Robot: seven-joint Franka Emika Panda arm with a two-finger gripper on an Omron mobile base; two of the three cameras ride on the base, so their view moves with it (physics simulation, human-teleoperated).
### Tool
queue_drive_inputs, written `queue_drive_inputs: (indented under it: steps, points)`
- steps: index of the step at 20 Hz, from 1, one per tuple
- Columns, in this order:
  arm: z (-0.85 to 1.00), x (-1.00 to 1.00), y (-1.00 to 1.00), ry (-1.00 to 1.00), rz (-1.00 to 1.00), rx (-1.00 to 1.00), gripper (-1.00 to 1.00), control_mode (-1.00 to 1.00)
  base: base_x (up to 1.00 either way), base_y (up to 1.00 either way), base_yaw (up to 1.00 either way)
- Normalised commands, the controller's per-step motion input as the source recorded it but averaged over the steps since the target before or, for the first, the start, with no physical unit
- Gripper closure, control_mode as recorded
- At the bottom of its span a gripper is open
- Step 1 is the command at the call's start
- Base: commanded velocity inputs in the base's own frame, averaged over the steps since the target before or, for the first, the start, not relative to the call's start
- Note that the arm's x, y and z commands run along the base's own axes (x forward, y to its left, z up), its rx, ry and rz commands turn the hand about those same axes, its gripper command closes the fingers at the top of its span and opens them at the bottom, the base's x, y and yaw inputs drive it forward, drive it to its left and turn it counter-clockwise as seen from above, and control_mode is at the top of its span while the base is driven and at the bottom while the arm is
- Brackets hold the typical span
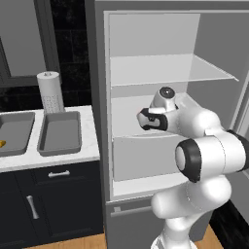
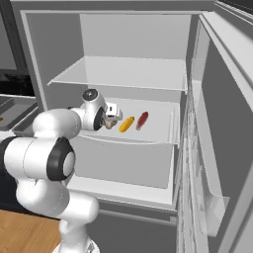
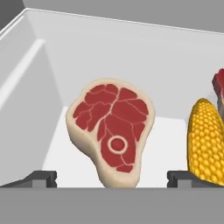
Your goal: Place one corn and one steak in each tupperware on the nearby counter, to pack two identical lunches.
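My gripper (image 3: 113, 178) stands open inside the fridge, on its middle shelf. A steak (image 3: 111, 131), red with a pale tan rim, lies flat right in front of it, in the gap between the two spread fingertips (image 3: 41, 178). To its right lies a yellow corn (image 3: 204, 140), and a second steak (image 3: 218, 87) shows at the frame's right edge. From the right base, the gripper (image 2: 111, 118) is just left of the corn (image 2: 126, 124) and the second steak (image 2: 142, 120). Two grey tupperware (image 1: 59, 132) (image 1: 14, 133) sit on the counter (image 1: 92, 146). The left one holds a corn (image 1: 2, 144).
The fridge door (image 2: 217, 123) hangs open to the right. A glass shelf (image 2: 123, 74) spans the fridge just above the hand. A paper towel roll (image 1: 50, 92) stands behind the trays. Dark cabinets with silver handles (image 1: 58, 173) run under the counter.
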Motion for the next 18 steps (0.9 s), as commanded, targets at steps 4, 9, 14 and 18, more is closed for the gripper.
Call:
queue_drive_inputs:
  steps: [4,9,14,18]
  points:
    - [-0.09,0.14,0.00,0.00,0.00,0.00,-1.00,-1.00,0.00,0.00,0.00]
    - [-0.06,0.14,0.00,0.00,0.00,0.00,-1.00,-1.00,0.00,0.00,0.00]
    - [-0.08,0.11,0.00,0.00,0.00,0.00,-1.00,-1.00,0.00,0.00,0.00]
    - [-0.10,0.09,0.00,0.00,0.00,0.00,-1.00,-1.00,0.00,0.00,0.00]
